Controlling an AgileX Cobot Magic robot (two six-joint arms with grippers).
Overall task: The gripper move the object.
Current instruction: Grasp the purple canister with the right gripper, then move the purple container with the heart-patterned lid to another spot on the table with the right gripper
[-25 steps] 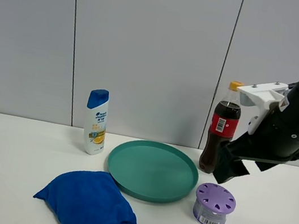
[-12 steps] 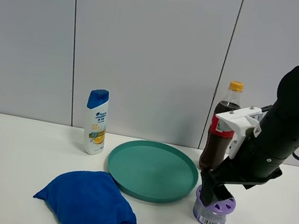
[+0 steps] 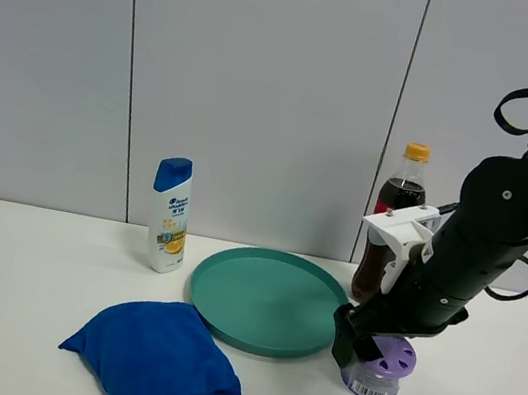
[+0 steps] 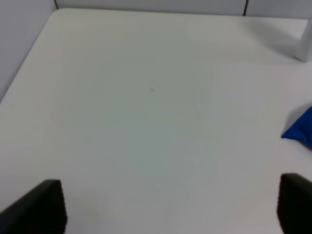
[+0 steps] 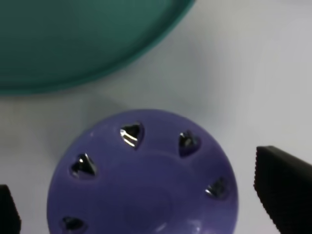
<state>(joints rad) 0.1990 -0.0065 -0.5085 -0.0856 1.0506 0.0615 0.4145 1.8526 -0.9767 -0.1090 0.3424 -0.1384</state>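
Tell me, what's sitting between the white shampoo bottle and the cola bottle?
The round green plate lies on the table between the shampoo bottle and the cola bottle. The exterior high view shows it.

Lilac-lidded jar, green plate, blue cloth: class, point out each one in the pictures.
Lilac-lidded jar [image 5: 146, 180], right wrist view, centre of the lid.
Green plate [image 3: 267, 301], exterior high view, bare inner floor.
Blue cloth [image 3: 158, 362], exterior high view, middle of the bundle.

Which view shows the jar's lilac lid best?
The right wrist view: the lilac lid fills it, holes clear. The exterior high view shows it small, partly behind the right hand. The left wrist view lacks it.
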